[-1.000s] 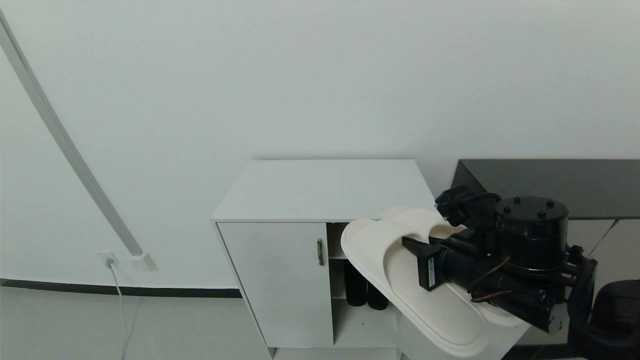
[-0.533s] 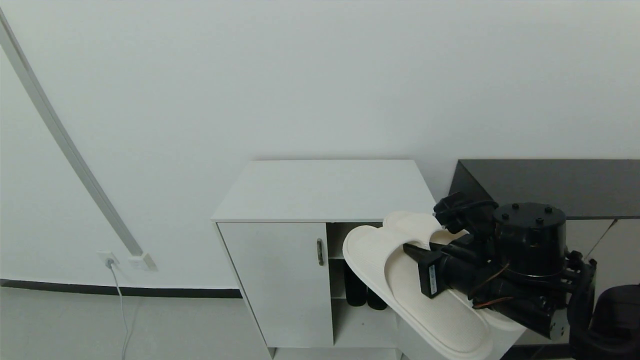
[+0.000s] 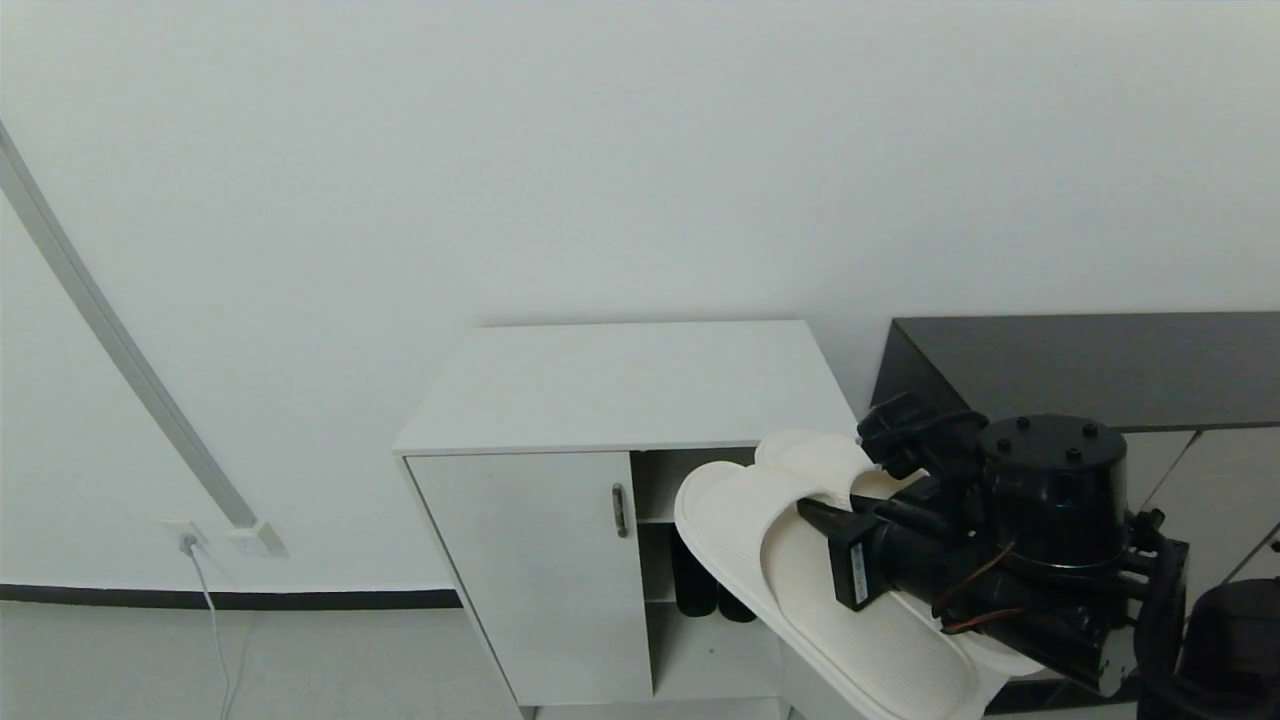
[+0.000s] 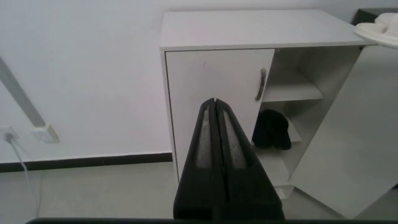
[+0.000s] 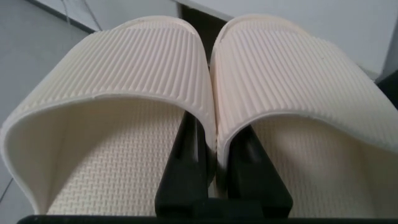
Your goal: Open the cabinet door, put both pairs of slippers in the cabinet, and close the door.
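Fingers [image 5: 186, 163] of the right gripper [image 5: 214, 158] run under the straps of the cream slippers [image 5: 130, 81], one finger inside each shoe. They pinch the two touching inner strap edges between them. Both toes point away from the wrist, side by side.

From the left wrist, the left gripper [image 4: 214, 149] has its fingers pressed together on nothing. It hangs before the cabinet [image 4: 249, 28], well apart from it. A closed door [image 4: 211, 81] covers one half. An open door [image 4: 348, 143] stands swung wide, baring a shelf [image 4: 292, 93] with a dark pair [image 4: 272, 129] beneath it.

Seen from the head, the slippers sit at lower right of the frame, toes raised toward the open bay. They are near its mouth, not inside.

Carrying this pair in looks like the step in hand. It calls for levelling the soles, aiming at a free board, keeping the toes off the cabinet top and the open door, and letting go only once the soles rest. Only soft strap edges are gripped, so a slow move seems wise.

Straps hide the right fingertips. The heels are cut off at the lower edge. The dark pair is too dim to confirm as slippers.
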Motion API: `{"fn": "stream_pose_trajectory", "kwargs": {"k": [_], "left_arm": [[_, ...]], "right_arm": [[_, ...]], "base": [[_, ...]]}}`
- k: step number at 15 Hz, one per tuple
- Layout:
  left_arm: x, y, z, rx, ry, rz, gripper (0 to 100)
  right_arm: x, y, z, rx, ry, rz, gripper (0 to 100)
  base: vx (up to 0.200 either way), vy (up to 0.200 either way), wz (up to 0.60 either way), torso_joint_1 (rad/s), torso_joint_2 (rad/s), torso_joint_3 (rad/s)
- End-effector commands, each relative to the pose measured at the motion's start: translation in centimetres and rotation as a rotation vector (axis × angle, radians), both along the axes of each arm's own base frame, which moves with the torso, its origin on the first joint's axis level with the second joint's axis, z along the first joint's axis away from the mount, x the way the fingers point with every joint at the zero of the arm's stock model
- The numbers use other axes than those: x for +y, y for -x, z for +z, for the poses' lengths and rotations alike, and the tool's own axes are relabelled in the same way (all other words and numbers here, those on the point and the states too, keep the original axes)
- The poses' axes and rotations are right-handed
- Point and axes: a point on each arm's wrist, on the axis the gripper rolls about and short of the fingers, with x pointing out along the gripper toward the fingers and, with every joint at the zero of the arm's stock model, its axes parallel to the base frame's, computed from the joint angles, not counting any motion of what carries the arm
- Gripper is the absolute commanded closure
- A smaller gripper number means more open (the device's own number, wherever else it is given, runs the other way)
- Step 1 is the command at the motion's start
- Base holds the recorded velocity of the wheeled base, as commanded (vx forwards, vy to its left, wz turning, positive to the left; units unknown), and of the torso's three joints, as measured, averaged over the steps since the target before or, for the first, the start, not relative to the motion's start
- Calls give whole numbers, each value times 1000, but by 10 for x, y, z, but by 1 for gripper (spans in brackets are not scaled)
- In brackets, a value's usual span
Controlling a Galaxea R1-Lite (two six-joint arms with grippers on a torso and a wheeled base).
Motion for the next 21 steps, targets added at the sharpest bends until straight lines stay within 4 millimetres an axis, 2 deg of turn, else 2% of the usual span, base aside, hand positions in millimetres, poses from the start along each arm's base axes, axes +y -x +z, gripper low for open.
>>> {"fn": "stream_pose_trajectory", "kwargs": {"k": [1, 4, 10, 21], "left_arm": [[0, 0, 0, 1, 1, 0, 100], [0, 0, 0, 1, 1, 0, 100], [0, 0, 0, 1, 1, 1, 100], [0, 0, 0, 1, 1, 0, 100]], "right_arm": [[1, 1, 0, 2, 1, 4, 100], [2, 1, -1, 0, 0, 8, 100], [5, 6, -4, 7, 6, 25, 100], [4, 6, -6, 16, 14, 26, 100]], "base": [[0, 0, 0, 0, 0, 0], [0, 0, 0, 0, 0, 0], [0, 0, 0, -144, 338, 186], [0, 0, 0, -201, 487, 279]]}}
